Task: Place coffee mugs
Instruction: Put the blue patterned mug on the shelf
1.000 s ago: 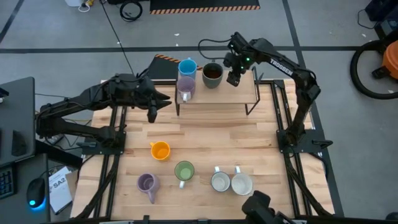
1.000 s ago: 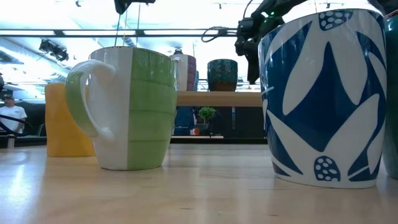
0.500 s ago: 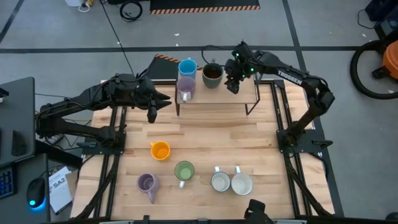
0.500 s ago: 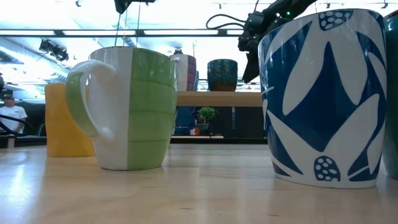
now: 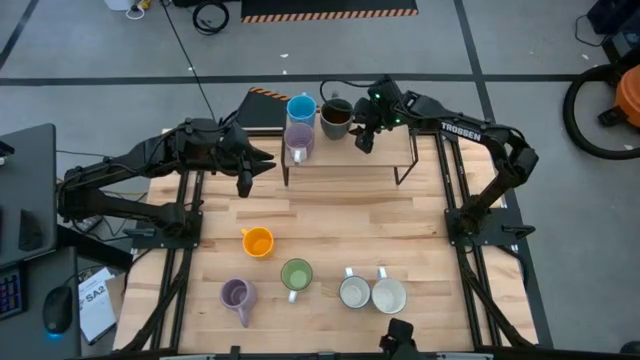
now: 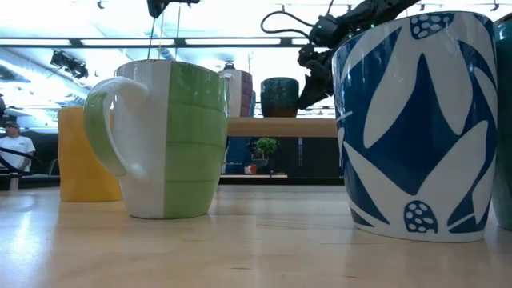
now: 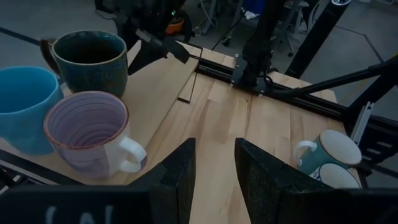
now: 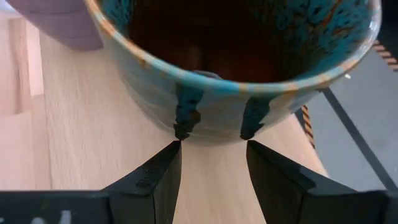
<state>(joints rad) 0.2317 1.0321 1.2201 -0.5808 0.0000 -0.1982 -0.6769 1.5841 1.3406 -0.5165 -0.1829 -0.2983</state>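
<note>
From my seat, the shelf (image 5: 345, 150) is crowded at its left end: blue mug (image 5: 301, 108), lilac mug (image 5: 298, 141) and dark brown mug (image 5: 337, 118) stand close together. Its right half lies bare. The table's middle (image 5: 350, 215) is open boards. Along the near edge, green mug (image 5: 296, 275), another lilac mug (image 5: 236, 295) and the white pair (image 5: 371, 293) block passage.

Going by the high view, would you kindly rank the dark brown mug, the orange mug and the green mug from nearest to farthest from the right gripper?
From the right gripper:
1. Dark brown mug, beside it on the raised shelf.
2. Orange mug, mid-table on the left.
3. Green mug, in the front row.
</note>
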